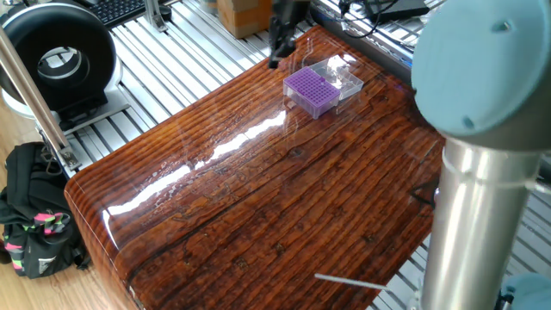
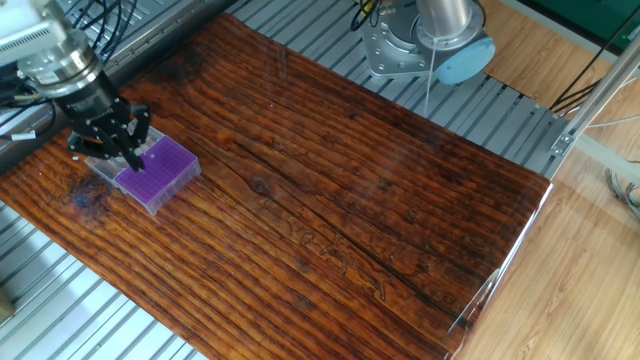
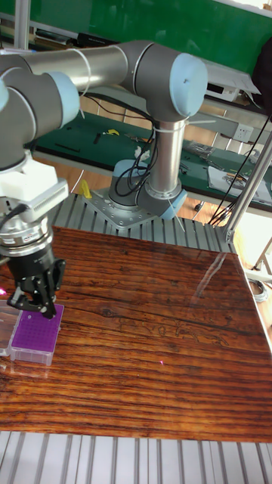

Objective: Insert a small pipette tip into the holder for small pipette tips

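Note:
The holder for small pipette tips (image 1: 310,89) (image 2: 158,170) (image 3: 35,333) is a purple rack with a fine grid top. It stands near the far corner of the wooden table (image 1: 258,198), with its clear lid (image 1: 341,74) lying open beside it. My gripper (image 1: 277,52) (image 2: 122,148) (image 3: 39,302) hangs well above the table, beside the rack, and points down. Its dark fingers look pressed together. The small pipette tip cannot be made out between them or anywhere else in these views.
The arm's grey column (image 1: 473,215) fills the near right of one fixed view, and its base (image 2: 420,45) is bolted beyond the table. A black round device (image 1: 56,56) and a black bag (image 1: 34,224) sit at the left. Aluminium rails surround the table.

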You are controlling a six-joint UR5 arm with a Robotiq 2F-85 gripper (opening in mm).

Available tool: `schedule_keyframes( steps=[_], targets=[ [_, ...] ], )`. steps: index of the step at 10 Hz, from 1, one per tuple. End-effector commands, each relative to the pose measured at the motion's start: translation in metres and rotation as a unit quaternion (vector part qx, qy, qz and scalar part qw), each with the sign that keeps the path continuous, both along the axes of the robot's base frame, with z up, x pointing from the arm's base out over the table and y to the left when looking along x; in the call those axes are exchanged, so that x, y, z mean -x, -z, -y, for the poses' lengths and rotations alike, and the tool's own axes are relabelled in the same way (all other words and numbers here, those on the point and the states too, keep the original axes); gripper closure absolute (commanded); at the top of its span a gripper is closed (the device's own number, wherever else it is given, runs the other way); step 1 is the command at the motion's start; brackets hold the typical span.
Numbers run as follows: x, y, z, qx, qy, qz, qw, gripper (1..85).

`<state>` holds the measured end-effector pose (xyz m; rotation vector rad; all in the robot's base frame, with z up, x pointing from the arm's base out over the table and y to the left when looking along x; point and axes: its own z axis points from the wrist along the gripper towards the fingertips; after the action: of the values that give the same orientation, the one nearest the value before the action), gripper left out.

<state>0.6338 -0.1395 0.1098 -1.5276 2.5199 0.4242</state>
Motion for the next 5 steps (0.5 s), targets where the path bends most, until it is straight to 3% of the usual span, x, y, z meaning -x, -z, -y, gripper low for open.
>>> schedule_keyframes(
  steps=[1,2,4,5],
  targets=[
    [0.002,0.001,0.012,0.005,0.007,-0.004,1.0,84.7],
    [-0.003,0.0,0.01,0.0,0.016,0.002,0.9999,84.7],
    [-0.006,-0.006,-0.006,-0.032,0.043,-0.003,0.9986,84.7],
    [-0.011,-0.009,-0.012,-0.046,0.048,0.006,0.9978,84.7]
  ],
)
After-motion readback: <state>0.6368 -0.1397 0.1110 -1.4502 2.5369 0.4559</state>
